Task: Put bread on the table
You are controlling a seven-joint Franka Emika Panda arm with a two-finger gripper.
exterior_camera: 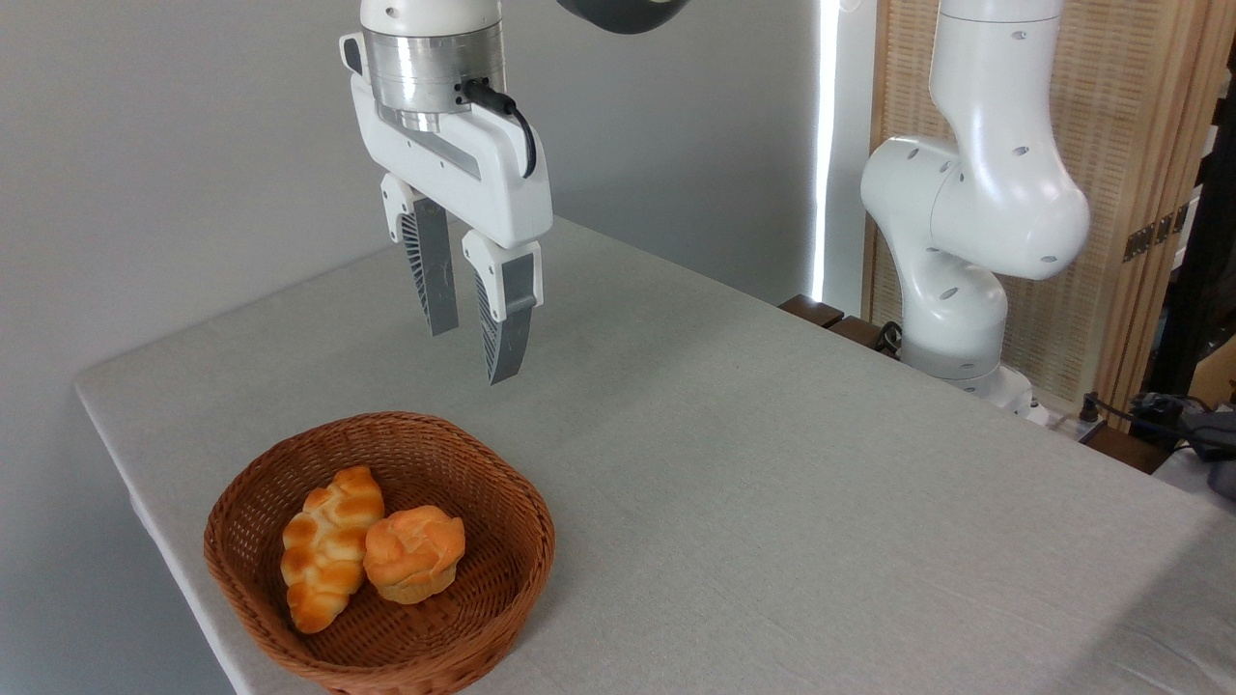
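No readable markings appear on any item. One basket (502, 579) holds two items: one bread (415, 553) and one braided loaf (323, 560), apparently touching. The gripper (473, 352) hangs above the table (772, 483), jaws parted, empty. The arm is cut off at the frame top.

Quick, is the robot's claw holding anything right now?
Gripper: open and empty, hanging in the air above the table; the bread lies in the basket.
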